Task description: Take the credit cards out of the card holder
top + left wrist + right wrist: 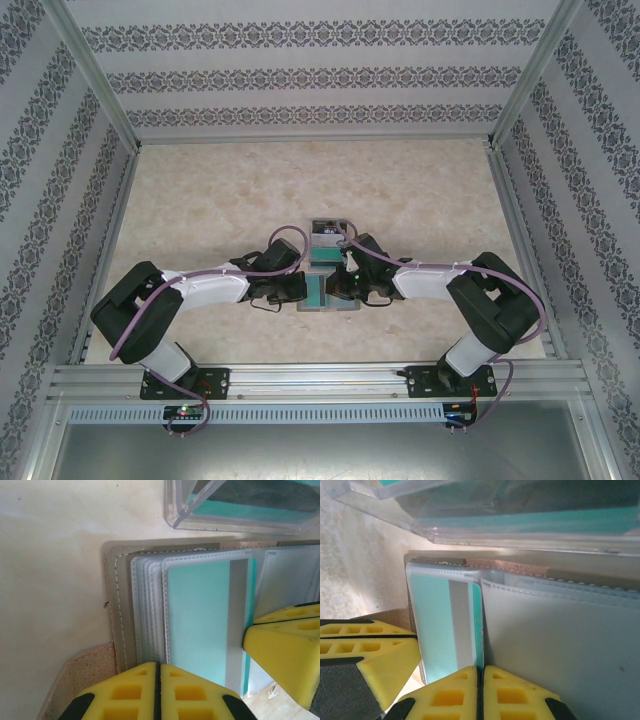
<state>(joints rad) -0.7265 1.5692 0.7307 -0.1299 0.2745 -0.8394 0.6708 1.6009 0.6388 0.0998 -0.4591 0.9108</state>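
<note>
Teal grey-striped plastic card (200,625) in open grey-brown bifold holder (122,630), long axis toward tabletop (300,190) far edge. Right gripper (480,670) closed at its near spine-side corner, hold uncertain. Left gripper (159,666) closed beside.

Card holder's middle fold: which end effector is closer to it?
Right. The right end effector sits shut at the fold of the card holder, beside the teal credit card; the left end effector rests near that half's outer stitched edge.
</note>
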